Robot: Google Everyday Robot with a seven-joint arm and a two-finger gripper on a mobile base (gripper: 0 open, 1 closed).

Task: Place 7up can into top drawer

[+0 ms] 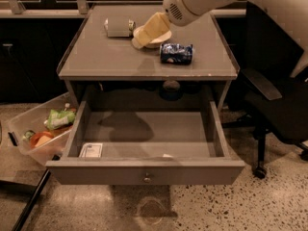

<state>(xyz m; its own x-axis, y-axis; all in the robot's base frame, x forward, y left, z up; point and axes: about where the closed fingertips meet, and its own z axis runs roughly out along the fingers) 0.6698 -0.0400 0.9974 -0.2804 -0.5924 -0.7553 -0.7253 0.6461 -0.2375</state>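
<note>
One gripper (pixel 138 42) over part-hidden bowl (pixel 162 35), its grip unreadable, 7up can (pixel 119 27) lying near.

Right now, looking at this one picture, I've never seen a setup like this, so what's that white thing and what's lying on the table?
The white thing is a robot arm reaching in from the upper right. Its tan gripper is over the white bowl at the back of the grey table. The single camera looks down from the front. Left of the bowl, a pale green soda can lies on its side, apart from the gripper, so it is not held. A dark blue can lies nearer the front. Below, the top drawer is pulled open, with a small white card in its front left corner.
</note>
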